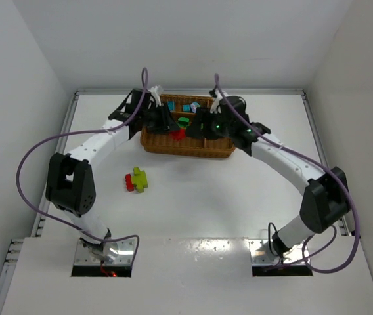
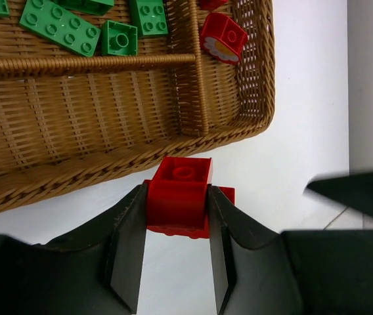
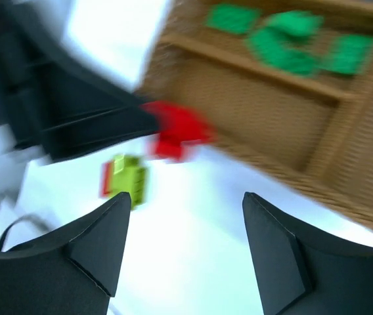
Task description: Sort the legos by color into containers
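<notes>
While your left gripper (image 2: 175, 200) pinches the red lego (image 2: 181, 190) by its flat sides at lower centre of the left wrist view, just outside the rim of the wicker tray (image 2: 108, 168), treat it as probably light, rigid and slick; your right gripper (image 3: 186, 200) stands wide, empty.

Rough woven wicker tray (image 2: 94, 111), glossy smooth plastic red brick (image 2: 180, 193)

So your left arm (image 1: 101, 141) was reaching way out forward, with the left gripper (image 2: 176, 197) pinched tight on a red brick (image 2: 185, 172). Your right arm (image 1: 285, 161) was stretched out too, angled in toward it, and the right gripper (image 3: 186, 203) was spread apart, holding nothing.
</notes>
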